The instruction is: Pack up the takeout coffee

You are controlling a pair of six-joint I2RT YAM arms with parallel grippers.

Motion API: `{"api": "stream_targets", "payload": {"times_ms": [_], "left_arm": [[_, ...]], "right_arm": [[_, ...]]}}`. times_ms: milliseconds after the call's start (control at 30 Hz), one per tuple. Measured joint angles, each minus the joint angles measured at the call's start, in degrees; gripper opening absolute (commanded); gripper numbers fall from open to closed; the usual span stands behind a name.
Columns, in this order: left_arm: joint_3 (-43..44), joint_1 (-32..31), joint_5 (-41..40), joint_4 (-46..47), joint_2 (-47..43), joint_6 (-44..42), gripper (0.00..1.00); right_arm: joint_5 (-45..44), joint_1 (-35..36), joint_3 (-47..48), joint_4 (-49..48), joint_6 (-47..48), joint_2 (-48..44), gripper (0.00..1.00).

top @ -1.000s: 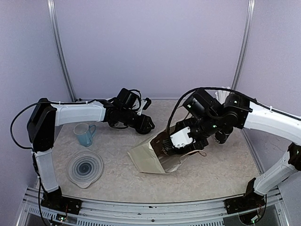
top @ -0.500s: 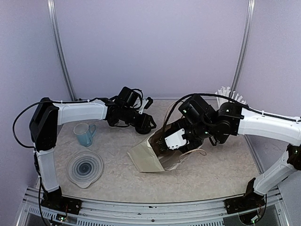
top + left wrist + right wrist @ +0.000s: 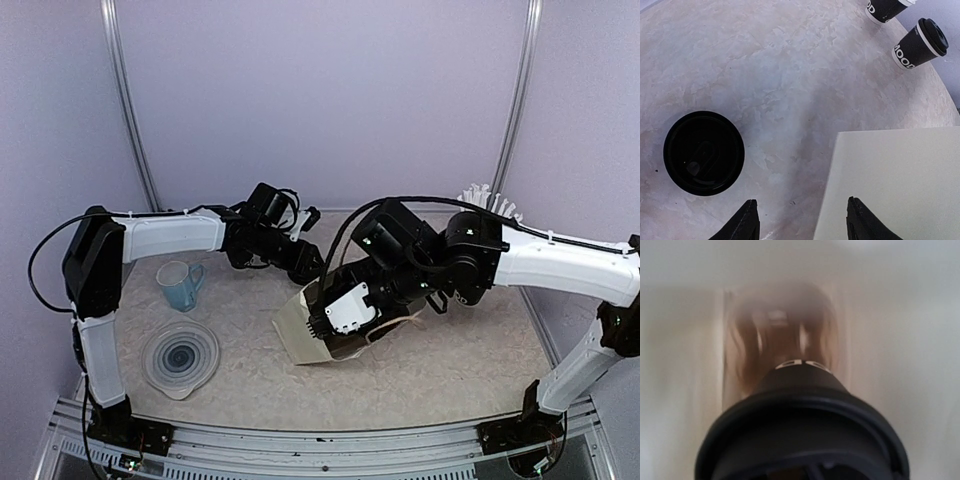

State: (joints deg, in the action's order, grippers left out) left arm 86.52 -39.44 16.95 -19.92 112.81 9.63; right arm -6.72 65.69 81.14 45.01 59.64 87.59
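Note:
A cream paper bag [image 3: 298, 335] lies on its side at the table's middle, mouth toward the right arm. My right gripper [image 3: 335, 312] reaches into that mouth. In the right wrist view a black lidded coffee cup [image 3: 802, 425] fills the bottom, held in front of the camera and hiding my fingers. A blurred brown carrier tray [image 3: 780, 342] sits deep in the bag. My left gripper [image 3: 804, 220] is open and empty above the table, by the bag's edge [image 3: 900, 180]. A second lidded cup [image 3: 704, 152] stands to its left, a third [image 3: 920, 44] farther off.
A blue mug [image 3: 180, 283] and a clear round lid [image 3: 180, 357] sit at the left. White straws [image 3: 488, 200] stand at the back right. Another black cup [image 3: 885, 9] is cut off by the top edge of the left wrist view.
My right gripper has moved left, carrying the cup further into the bag's mouth. The left arm has barely moved.

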Motion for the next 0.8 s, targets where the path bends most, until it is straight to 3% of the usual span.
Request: {"api": "stream_targets", "payload": {"times_ms": [233, 800], "left_arm": [[-0.33, 2.05, 0.04, 0.15, -0.22, -0.22, 0.59], [-1.7, 0.37, 5.16, 3.26, -0.83, -0.76, 0.58]], "right_arm": [[2.6, 7.34, 4.15, 3.45, -1.6, 1.62, 0.42], [-4.66, 7.17, -6.67, 2.49, -3.06, -3.3, 0.4]]}}
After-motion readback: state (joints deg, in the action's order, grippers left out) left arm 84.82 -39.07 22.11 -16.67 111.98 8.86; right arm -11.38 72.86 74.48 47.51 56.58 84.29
